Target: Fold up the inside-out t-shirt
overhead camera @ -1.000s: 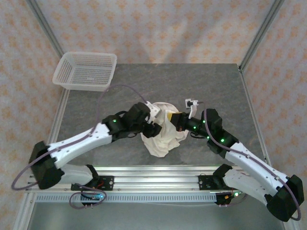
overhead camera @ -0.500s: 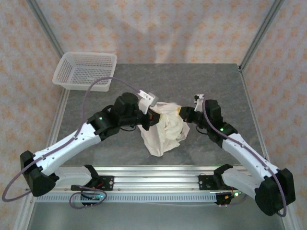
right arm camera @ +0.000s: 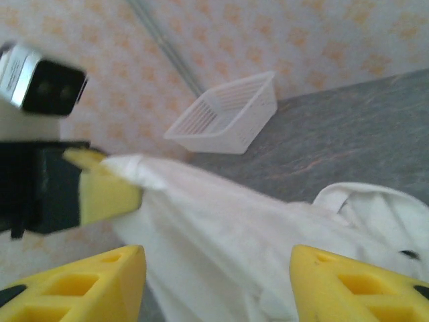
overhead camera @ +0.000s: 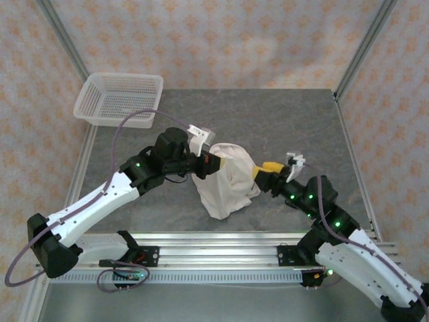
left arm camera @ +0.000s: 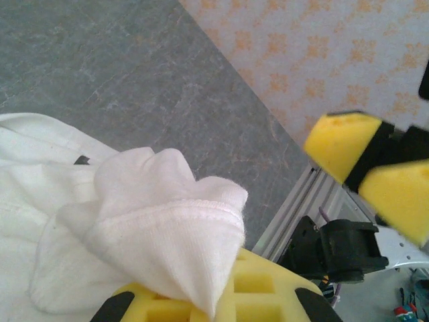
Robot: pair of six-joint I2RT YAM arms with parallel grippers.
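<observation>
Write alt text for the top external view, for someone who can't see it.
The left gripper pinches the upper edge of a crumpled cream t-shirt at mid-table. The right gripper sits open beside the shirt's right side; a white mesh basket stands at the far left corner.

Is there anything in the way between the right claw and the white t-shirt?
No, nothing visible is in the way. The right gripper is open just beside the t-shirt, at its right edge, aimed at the cloth. The left gripper is shut on the shirt's other side, and the basket sits far off at the back left.
</observation>
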